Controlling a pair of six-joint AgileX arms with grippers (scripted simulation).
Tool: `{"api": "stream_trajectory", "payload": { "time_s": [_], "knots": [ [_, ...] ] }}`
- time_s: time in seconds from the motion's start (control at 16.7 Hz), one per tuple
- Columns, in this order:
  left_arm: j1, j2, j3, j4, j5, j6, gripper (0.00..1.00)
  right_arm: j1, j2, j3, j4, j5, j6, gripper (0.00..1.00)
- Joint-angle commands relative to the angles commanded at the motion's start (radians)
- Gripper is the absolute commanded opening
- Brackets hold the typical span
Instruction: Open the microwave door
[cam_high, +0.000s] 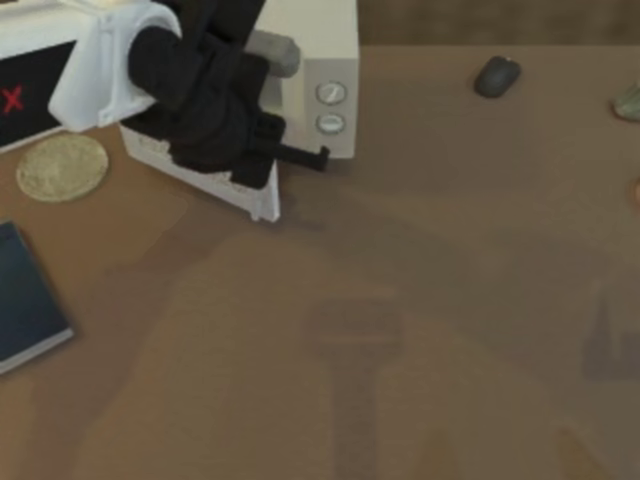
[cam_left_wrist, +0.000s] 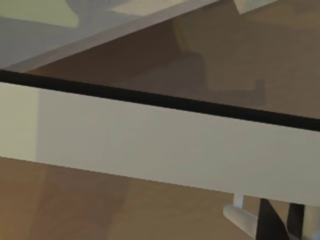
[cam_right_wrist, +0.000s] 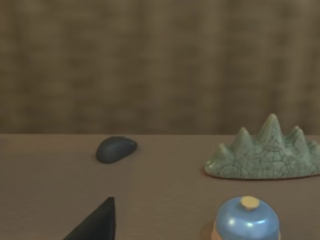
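Microwave (cam_high: 320, 45) at table's (cam_high: 400, 300) back left | microwave door (cam_high: 262, 196) swung partly open | left gripper (cam_high: 318, 156) beside door's free edge, finger state unclear | right arm out of top view

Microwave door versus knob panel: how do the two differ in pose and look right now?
The microwave door is swung outward at an angle from the microwave; the knob panel sits fixed on its front. The door shows a plain face, the panel two round grey knobs. The left end effector hides part of the door, not the panel. Both are white.
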Motion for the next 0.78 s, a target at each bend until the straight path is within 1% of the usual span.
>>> {"api": "stream_trajectory", "payload": {
  "time_s": [0.48,0.78],
  "knots": [
    [-0.004,0.001,-0.005,0.001,0.007,-0.001,0.0,0.0,0.0,0.0,0.0,0.0,0.0,1.0],
    [0.025,-0.038,-0.059,0.005,0.049,0.08,0.0,0.0,0.0,0.0,0.0,0.0,0.0,1.0]
  ]
}}
